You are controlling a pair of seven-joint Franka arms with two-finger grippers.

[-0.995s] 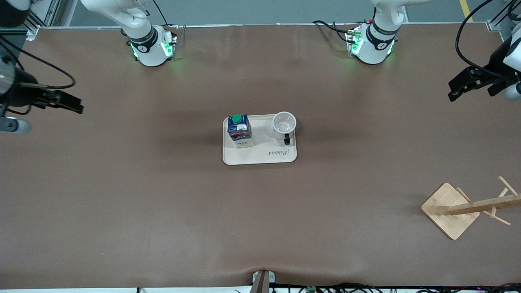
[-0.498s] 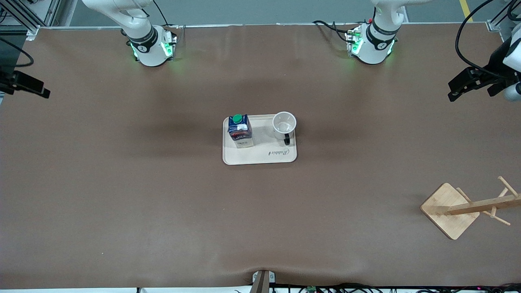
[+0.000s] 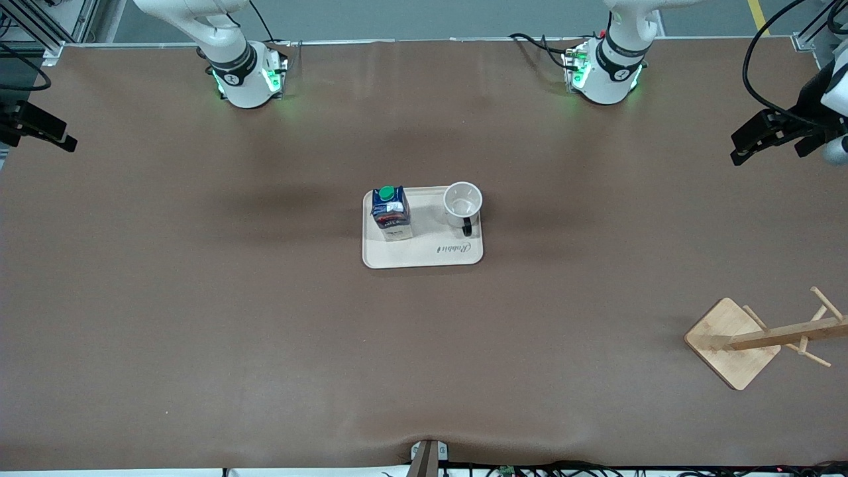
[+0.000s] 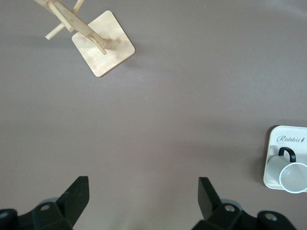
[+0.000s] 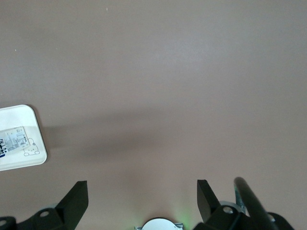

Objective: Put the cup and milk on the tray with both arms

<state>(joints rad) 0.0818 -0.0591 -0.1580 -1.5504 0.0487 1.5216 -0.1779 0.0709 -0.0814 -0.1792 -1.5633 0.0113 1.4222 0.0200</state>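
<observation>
Now the tray (image 3: 422,255) lies in the middle of the brown tabletop (image 3: 265,318), and both task things stand on it. The milk (image 3: 391,213) stands upright at about the 10 o'clock corner of the tray, toward the right arm's end. The cup (image 3: 462,203) stands upright at about 2 o'clock on the tray, toward the left arm's end, with its black handle pointing to 6 o'clock, toward the front camera. The two are apart and do not touch. The left claw (image 3: 752,141) hangs in the air over the tabletop edge at the left arm's end, its fingers (image 4: 76,194) spread wide and holding nothing. The right claw (image 3: 50,132) is over the edge at the right arm's end, also wide and empty. A wooden rack (image 3: 755,341) stands on the tabletop at about 4 o'clock from the tray, well apart from it.
</observation>
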